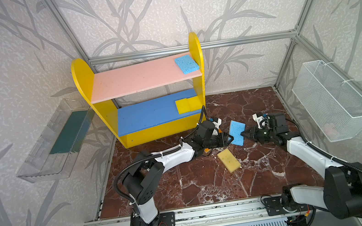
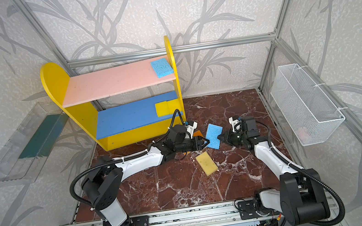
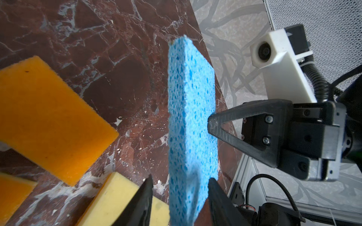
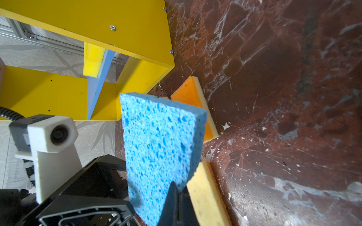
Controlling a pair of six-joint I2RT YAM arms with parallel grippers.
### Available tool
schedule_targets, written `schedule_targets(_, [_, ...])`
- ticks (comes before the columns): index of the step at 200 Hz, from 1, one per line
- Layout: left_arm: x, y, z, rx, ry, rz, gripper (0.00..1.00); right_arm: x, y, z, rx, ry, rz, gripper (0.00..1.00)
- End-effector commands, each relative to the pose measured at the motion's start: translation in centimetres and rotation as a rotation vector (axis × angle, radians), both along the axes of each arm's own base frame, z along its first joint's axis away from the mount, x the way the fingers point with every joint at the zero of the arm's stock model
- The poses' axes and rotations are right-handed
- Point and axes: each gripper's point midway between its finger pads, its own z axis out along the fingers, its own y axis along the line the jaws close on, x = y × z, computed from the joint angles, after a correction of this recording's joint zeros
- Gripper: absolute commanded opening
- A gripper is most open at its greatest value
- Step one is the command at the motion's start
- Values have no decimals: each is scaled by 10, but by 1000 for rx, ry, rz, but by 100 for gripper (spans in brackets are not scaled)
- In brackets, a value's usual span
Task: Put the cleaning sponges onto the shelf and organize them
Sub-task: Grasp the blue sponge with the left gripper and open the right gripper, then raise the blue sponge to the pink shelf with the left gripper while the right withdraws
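Blue sponge [image 1: 238,132] midair, near shelf [image 1: 84,83] | right gripper [image 1: 244,134] clamped on one edge | left gripper [image 1: 232,138] jaws apart, astride opposite edge | we read: handover | next: we need left pinched firm before right releases, then lift to shelf.

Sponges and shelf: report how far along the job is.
Done: one blue sponge lies on the pink board of the shelf, and two yellow sponges lie on the blue board. In hand: the second blue sponge is pinched by the right gripper, with the left gripper open around its opposite edge. Left: that sponge, plus the pale yellow sponge and two orange sponges on the table.
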Motion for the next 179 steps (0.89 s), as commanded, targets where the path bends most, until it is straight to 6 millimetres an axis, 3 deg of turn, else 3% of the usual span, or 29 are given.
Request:
schedule_targets(1, [-1,-12,8,-32,0,-18,39,7,6,16,29,-43,21,0])
schedule_targets(41, [2,-12,5,-16,5,-8,21,7,5,9,21,-27,24,4])
schedule_targets(61, [3,-13,8,-9,7,-7,0,8,5,11,19,-32,25,13])
schedule_targets(93, [3,-9,19,-9,-16,0,0,8,5,19,14,-45,27,30])
schedule_targets(116, [1,-1,31,9,-50,5,0,5,4,26,9,-64,28,54])
schedule_targets(134, [-4,10,44,29,-86,8,0,3,2,32,0,-83,12,67])
schedule_targets(179, [-16,50,76,60,-194,73,0,-1,-7,42,-4,-119,-46,77])
